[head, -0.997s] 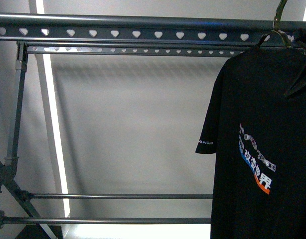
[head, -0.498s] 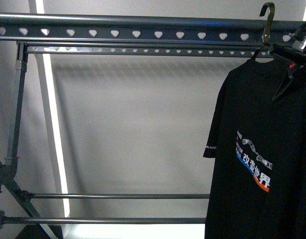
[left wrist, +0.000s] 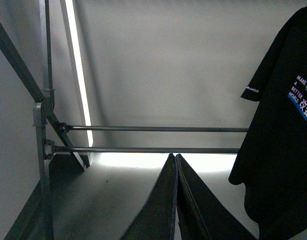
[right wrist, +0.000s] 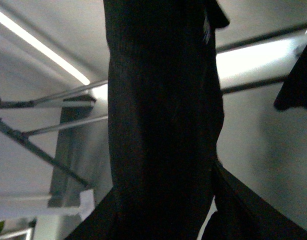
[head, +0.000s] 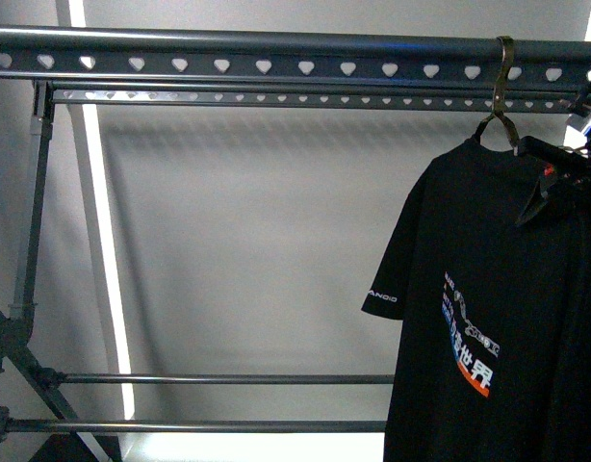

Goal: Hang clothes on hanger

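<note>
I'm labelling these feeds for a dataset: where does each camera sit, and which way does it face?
Front view: on the robot's body, facing the clothes rack and the hung T-shirt; the right gripper shows at the shirt's shoulder.
Left wrist view: on the left arm, facing the rack's lower rails; the closed left gripper shows.
Right wrist view: on the right arm, close against black fabric.
Front and left wrist views share the shirt's print.
</note>
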You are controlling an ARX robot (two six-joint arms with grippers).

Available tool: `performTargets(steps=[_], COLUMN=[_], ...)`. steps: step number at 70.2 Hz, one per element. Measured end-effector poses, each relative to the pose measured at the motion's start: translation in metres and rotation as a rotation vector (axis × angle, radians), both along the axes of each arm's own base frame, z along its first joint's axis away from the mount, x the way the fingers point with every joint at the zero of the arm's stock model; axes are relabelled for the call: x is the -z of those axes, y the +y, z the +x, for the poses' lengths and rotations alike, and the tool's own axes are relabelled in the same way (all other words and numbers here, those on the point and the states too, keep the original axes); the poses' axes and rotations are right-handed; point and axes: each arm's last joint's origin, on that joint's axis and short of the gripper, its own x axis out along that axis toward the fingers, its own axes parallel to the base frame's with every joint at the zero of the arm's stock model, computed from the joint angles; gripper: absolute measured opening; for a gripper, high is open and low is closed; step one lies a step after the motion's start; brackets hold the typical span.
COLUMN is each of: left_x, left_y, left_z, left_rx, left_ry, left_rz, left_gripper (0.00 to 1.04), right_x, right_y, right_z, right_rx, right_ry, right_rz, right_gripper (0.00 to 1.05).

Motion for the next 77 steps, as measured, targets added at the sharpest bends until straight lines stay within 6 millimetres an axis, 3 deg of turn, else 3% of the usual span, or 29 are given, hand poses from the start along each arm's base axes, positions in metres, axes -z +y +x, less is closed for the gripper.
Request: performTargets(steps=[6, 13, 18, 23, 30, 35, 40, 44, 49, 56, 61, 77], left_x=[0.000, 0.000, 0.000, 0.000, 0.000, 0.000, 0.000, 0.000, 0.000, 0.000, 0.000, 0.000], left_y=[0.000, 0.000, 0.000, 0.000, 0.000, 0.000, 0.000, 0.000, 0.000, 0.000, 0.000, 0.000], left_z=[0.000, 0.000, 0.000, 0.000, 0.000, 0.000, 0.000, 0.000, 0.000, 0.000, 0.000, 0.000], left_rx=[0.000, 0.000, 0.000, 0.000, 0.000, 0.000, 0.000, 0.000, -0.001, -0.002, -0.001, -0.002], left_ry=[0.000, 0.000, 0.000, 0.000, 0.000, 0.000, 0.000, 0.000, 0.000, 0.000, 0.000, 0.000], left_rz=[0.000, 0.000, 0.000, 0.000, -0.001, 0.000, 0.000, 0.000, 0.000, 0.000, 0.000, 0.000], left_gripper=[0.04, 0.04, 0.04, 0.04, 0.04, 0.24, 0.36, 0.51, 0.65, 0.85, 0.99, 0.98], right_x=[-0.014, -0.040, -0.054, -0.054, -0.032, 0.012, 0.038, 0.054, 0.062, 0.103, 0.113, 0.114], right_y=[-0.002, -0.004, -0.004, -0.005, -0.010, -0.012, -0.010, -0.004, 0.002, 0.006, 0.009, 0.022], right_z=[-0.014, -0.056, -0.100, -0.143, -0.211, -0.271, -0.301, -0.321, -0.327, -0.325, -0.324, -0.326], right_rx=[-0.022, -0.038, -0.042, -0.035, 0.001, 0.053, 0.087, 0.131, 0.124, 0.108, 0.103, 0.087], right_ry=[-0.130, -0.350, -0.528, -0.651, -0.757, -0.770, -0.786, -0.905, -0.850, -0.629, -0.599, -0.636], right_rz=[-0.029, -0.111, -0.202, -0.253, -0.301, -0.315, -0.321, -0.375, -0.368, -0.324, -0.323, -0.325], right_gripper=[0.62, 0.82, 0.96, 0.98, 0.97, 0.97, 0.97, 0.97, 0.87, 0.68, 0.54, 0.13])
